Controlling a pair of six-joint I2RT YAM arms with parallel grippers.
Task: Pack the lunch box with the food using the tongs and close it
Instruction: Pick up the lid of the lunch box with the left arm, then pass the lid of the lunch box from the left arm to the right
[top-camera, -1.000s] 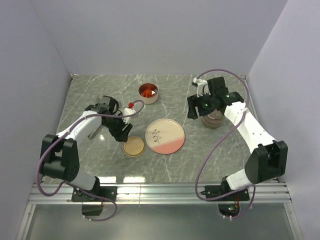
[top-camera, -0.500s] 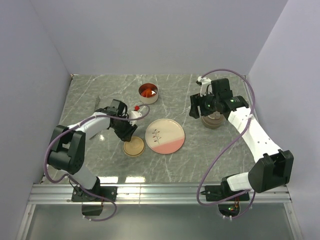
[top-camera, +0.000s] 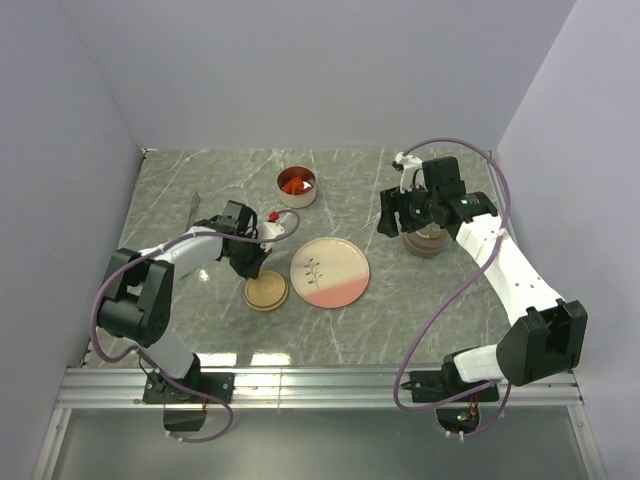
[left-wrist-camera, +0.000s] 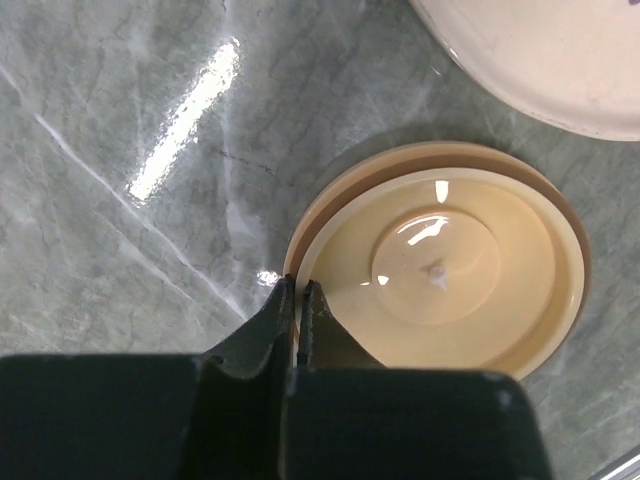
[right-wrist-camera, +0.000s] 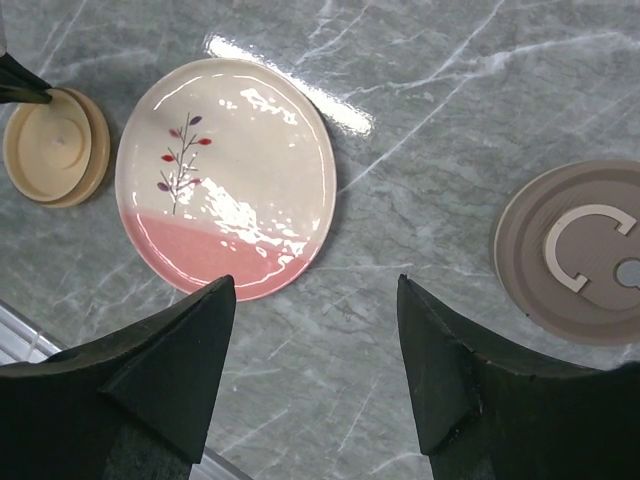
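Tongs (top-camera: 193, 206): slim silver strip lying flat near the left edge of the table (top-camera: 400, 315). Wrist view alone shows the left gripper (left-wrist-camera: 297, 297) clenched, tips at the rim of the cream lid (left-wrist-camera: 440, 270). Right gripper (right-wrist-camera: 314, 300) is spread wide, holding nothing.

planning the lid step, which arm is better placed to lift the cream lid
Left: the left gripper is shut at the rim of the cream lid, while the right gripper hangs open beyond the plate.

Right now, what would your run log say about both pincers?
left pincer: shut at rim of cream lid | right pincer: open, above table
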